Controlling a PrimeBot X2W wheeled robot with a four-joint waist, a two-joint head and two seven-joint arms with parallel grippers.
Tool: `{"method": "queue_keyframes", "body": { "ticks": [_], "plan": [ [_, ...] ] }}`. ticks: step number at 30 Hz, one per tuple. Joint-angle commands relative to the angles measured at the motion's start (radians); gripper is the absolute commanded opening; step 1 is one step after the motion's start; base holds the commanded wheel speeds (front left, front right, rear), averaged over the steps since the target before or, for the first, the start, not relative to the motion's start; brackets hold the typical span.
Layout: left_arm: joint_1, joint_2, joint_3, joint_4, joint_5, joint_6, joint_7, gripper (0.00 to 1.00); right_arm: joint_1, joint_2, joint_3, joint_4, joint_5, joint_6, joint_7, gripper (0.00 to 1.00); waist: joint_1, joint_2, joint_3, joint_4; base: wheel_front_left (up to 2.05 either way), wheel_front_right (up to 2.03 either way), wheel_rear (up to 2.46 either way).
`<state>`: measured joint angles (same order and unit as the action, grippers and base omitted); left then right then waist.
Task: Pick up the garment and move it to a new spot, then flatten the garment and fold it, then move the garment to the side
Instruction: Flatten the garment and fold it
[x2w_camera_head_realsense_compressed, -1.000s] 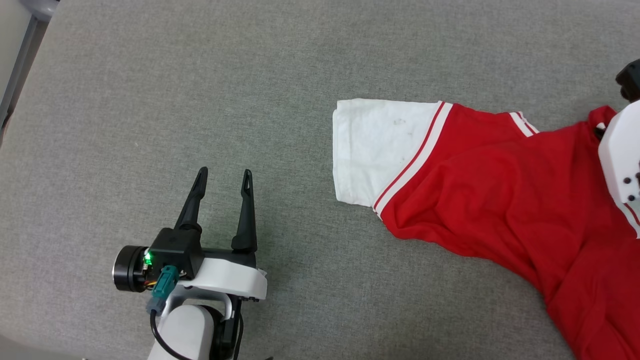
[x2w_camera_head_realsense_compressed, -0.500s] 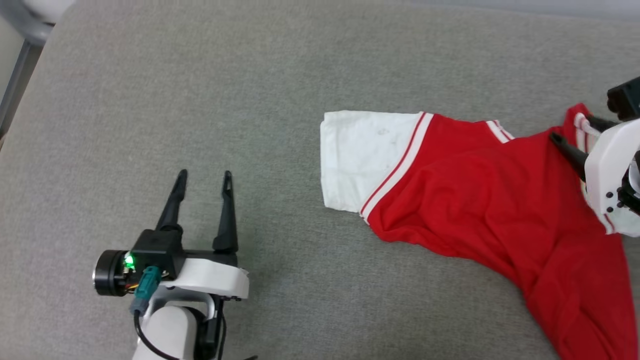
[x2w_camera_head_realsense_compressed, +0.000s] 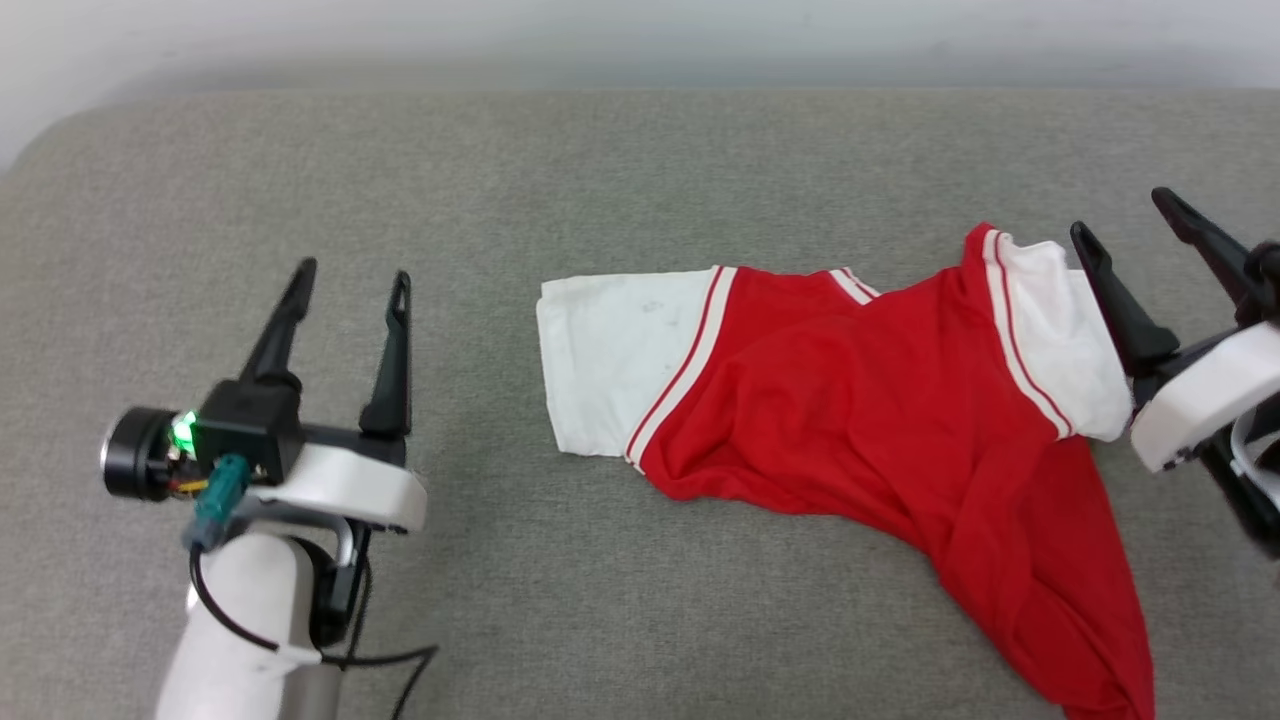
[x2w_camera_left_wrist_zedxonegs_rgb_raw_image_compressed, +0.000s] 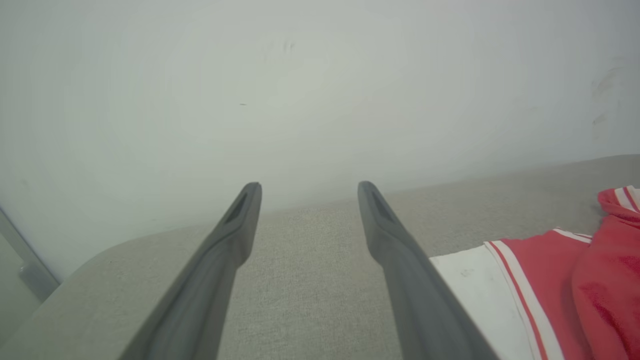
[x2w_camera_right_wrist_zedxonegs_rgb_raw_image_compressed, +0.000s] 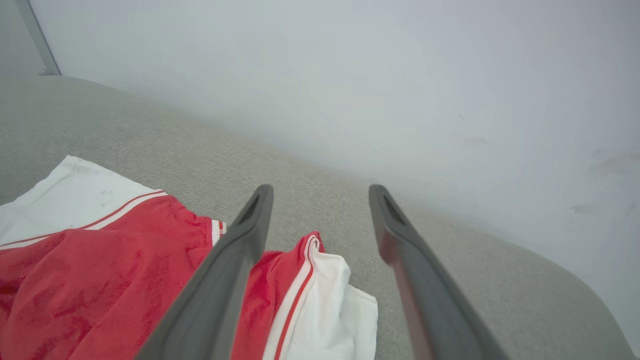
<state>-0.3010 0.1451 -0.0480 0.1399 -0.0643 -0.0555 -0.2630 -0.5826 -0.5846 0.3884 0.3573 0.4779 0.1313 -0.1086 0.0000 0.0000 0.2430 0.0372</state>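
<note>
On grey cushion (x2w_camera_head_realsense_compressed: 600, 160), one garment (x2w_camera_head_realsense_compressed: 850, 400); left tool (x2w_camera_head_realsense_compressed: 353, 272), right tool (x2w_camera_head_realsense_compressed: 1119, 212), both spread wide, empty

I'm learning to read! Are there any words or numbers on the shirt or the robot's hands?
None can be read.
The shirt shows only red cloth, white sleeves and stripes.
Faint dark specks on one sleeve look like smudges, not writing.
The left gripper and right gripper bear no visible label.

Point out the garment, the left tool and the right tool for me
garment (x2w_camera_head_realsense_compressed: 850, 400), head view, on the red body fabric.
left tool (x2w_camera_head_realsense_compressed: 353, 272), head view, midway between its open fingertips.
right tool (x2w_camera_head_realsense_compressed: 1119, 212), head view, midway between its open fingertips.
</note>
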Motion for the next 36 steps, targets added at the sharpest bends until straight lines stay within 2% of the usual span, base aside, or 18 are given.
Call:
{"method": "queue_keyframes", "body": {
  "ticks": [1, 3, 4, 6, 10, 15, 23, 28, 36],
  "plan": [
    [-0.033, 0.019, 0.002, 0.015, 0.002, -0.012, -0.003, 1.0, 0.048, 0.03, -0.041, -0.028, -0.031, -0.001, -0.017, 1.0, 0.0, 0.0, -0.02, -0.024, 0.0, 0.0, 0.0],
    [-0.076, 0.037, -0.009, 0.042, 0.002, -0.03, -0.003, 1.0, 0.115, 0.079, -0.114, -0.079, -0.078, -0.001, -0.04, 1.0, 0.0, 0.0, -0.028, -0.038, 0.0, 0.0, 0.0],
    [-0.142, 0.067, -0.029, 0.091, -0.011, -0.051, -0.002, 1.0, 0.215, 0.161, -0.212, -0.164, -0.148, -0.001, -0.06, 1.0, 0.0, 0.0, -0.033, -0.058, 0.0, 0.0, 0.0],
    [-0.19, 0.091, -0.048, 0.116, -0.022, -0.059, 0.014, 1.0, 0.28, 0.218, -0.261, -0.225, -0.19, -0.001, -0.068, 1.0, 0.0, 0.0, -0.034, -0.075, 0.0, 0.0, 0.0],
    [-0.287, 0.129, -0.09, 0.158, -0.069, -0.072, 0.066, 1.0, 0.381, 0.312, -0.305, -0.317, -0.242, -0.001, -0.061, 1.0, 0.0, 0.0, -0.03, -0.104, 0.0, 0.0, 0.0],
    [-0.397, 0.202, -0.206, 0.205, -0.14, -0.074, 0.182, 1.0, 0.465, 0.381, -0.339, -0.383, -0.266, -0.001, -0.059, 1.0, 0.0, 0.0, -0.016, -0.131, 0.0, 0.0, 0.0],
    [-0.546, 0.299, -0.433, 0.29, -0.354, -0.073, 0.416, 1.0, 0.53, 0.441, -0.395, -0.435, -0.283, -0.001, -0.054, 1.0, 0.0, 0.0, 0.016, -0.159, 0.0, 0.0, 0.0],
    [-0.625, 0.345, -0.572, 0.37, -0.492, -0.074, 0.643, 1.0, 0.519, 0.446, -0.385, -0.442, -0.282, -0.001, -0.056, 1.0, 0.0, 0.0, 0.04, -0.174, 0.0, 0.0, 0.0],
    [-0.7, 0.384, -0.719, 0.449, -0.674, -0.074, 0.884, 1.0, 0.483, 0.441, -0.368, -0.443, -0.279, -0.001, -0.065, 1.0, 0.0, 0.0, 0.094, -0.193, 0.0, 0.0, 0.0]
  ]
}}
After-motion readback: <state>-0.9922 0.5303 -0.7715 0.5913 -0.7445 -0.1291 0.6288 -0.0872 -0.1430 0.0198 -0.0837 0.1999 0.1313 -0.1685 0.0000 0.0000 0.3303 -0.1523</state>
